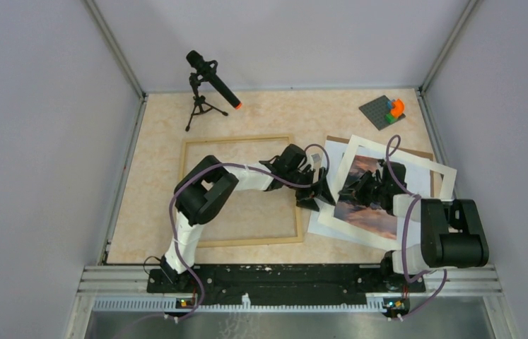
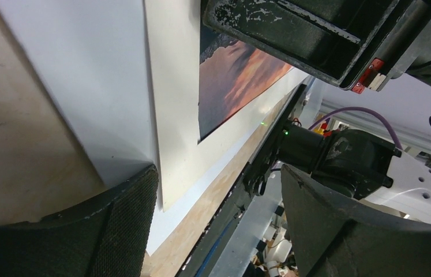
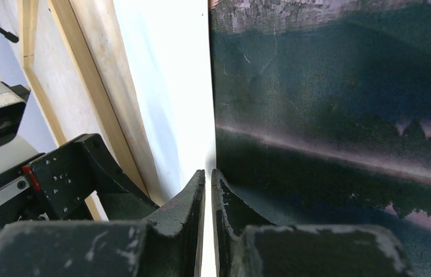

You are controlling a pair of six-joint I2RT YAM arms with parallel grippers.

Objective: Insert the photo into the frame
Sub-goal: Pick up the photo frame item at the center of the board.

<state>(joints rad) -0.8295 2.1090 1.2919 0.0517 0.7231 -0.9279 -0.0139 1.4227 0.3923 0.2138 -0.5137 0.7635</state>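
Observation:
The photo lies right of centre, and its sunset picture shows through the window of a white mat lying askew over it. The photo's white margin sticks out past the mat on the left. My right gripper sits inside that window. In the right wrist view it is shut on the thin edge of the mat, next to the photo. The light wooden frame lies left of the photo with nothing inside it. My left gripper reaches across the frame and stands open at the mat's near-left corner.
A brown backing board peeks out behind the mat. A microphone on a small tripod stands at the back left. A grey brick plate with coloured bricks lies at the back right. Walls close in on three sides.

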